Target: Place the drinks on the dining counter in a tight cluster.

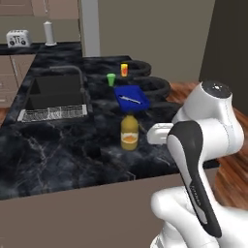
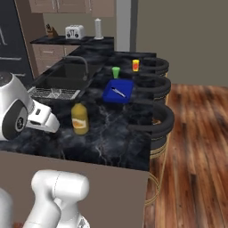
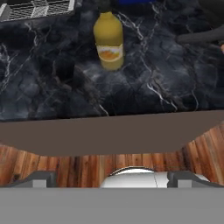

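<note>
The juice jug point(image 1: 129, 132) stands upright on the dining counter point(image 1: 58, 155), its long axis vertical and its dark cap at the top. It is tall and rounded, yellow-orange, with a pale label band low on its body. Bare black marble with white veins lies all around the jug, with open slab between it and the counter's near edge. Beyond the jug, a short way off, lies a flat blue tray point(image 1: 131, 98) with a small pale utensil on it. Farther past the tray stand a green cup point(image 1: 111, 79) and a yellow cup point(image 1: 124, 69), apart from each other. To the jug's far left is the sunken sink point(image 1: 53, 94) with a ribbed drain rack point(image 1: 53, 113) at its front. Curved dark stool backs point(image 2: 156, 120) line the counter edge to the jug's right, over wood flooring. The gripper point(image 3: 111, 180) hangs short of the near edge, facing the jug, fingers spread wide and holding nothing.
</note>
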{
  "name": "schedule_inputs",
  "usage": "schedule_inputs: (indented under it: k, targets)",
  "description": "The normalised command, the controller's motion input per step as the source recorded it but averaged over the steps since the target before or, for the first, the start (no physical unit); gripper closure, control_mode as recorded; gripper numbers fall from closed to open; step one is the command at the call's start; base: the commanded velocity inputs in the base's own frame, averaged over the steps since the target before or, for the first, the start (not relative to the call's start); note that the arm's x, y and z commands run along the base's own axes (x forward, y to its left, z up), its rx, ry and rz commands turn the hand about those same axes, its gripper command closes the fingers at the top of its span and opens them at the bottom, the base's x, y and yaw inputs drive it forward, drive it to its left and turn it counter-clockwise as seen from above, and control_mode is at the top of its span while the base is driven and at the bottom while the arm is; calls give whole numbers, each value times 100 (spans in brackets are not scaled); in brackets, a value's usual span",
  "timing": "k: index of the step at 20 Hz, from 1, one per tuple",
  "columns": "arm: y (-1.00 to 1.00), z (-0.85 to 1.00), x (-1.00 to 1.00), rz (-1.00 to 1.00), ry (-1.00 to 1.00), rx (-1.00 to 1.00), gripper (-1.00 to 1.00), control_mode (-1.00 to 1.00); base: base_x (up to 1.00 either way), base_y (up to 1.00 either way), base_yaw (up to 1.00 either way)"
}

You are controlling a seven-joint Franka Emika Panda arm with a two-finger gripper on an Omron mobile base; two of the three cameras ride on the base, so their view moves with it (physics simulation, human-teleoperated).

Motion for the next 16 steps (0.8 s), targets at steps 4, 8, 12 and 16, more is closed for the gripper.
schedule_inputs:
  k: [4,8,12,16]
  targets:
    - [0,0,0,0,0,0,-100,100,-48,85,31]
    - [0,0,0,0,0,0,-100,100,5,100,59]
    - [0,0,0,0,0,0,-100,100,26,100,57]
    - [0,0,0,0,0,0,-100,100,34,100,26]
